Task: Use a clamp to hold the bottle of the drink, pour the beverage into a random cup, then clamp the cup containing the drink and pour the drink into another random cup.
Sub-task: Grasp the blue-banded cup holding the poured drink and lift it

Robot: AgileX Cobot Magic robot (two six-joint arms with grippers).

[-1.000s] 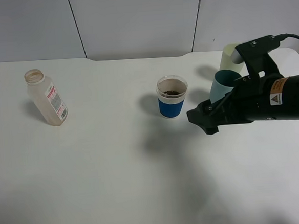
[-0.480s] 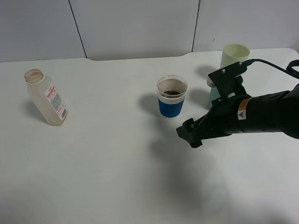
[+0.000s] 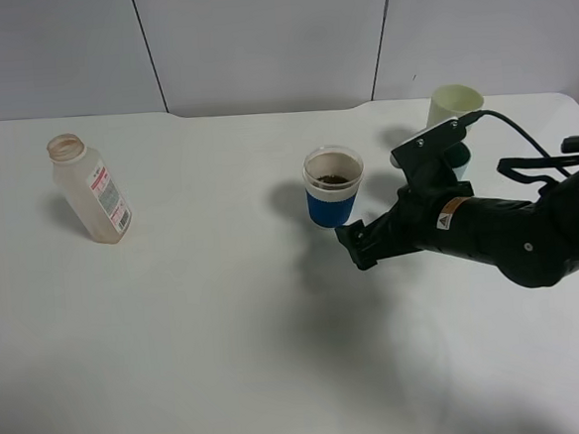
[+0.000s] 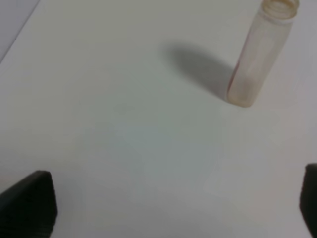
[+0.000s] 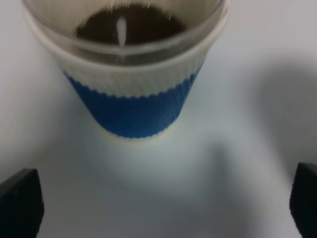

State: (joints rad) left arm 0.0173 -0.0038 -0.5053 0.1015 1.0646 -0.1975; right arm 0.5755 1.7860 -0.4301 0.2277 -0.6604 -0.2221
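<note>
Bottle (image 4: 257,54) appears in left wrist view, cup (image 5: 133,101) in right.

We see a white table (image 3: 229,340). The bottle (image 3: 89,189) is cloudy and translucent, with a red-and-white label. The cup (image 3: 333,187) has a blue lower band, a white ribbed band and a clear rim — the beverage (image 5: 129,22) inside looks dark brown. The other cup (image 3: 455,104) is pale yellow-green — the right gripper (image 3: 356,244) is black.

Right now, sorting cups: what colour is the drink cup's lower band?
Blue; the cup shows best in the right wrist view.
</note>
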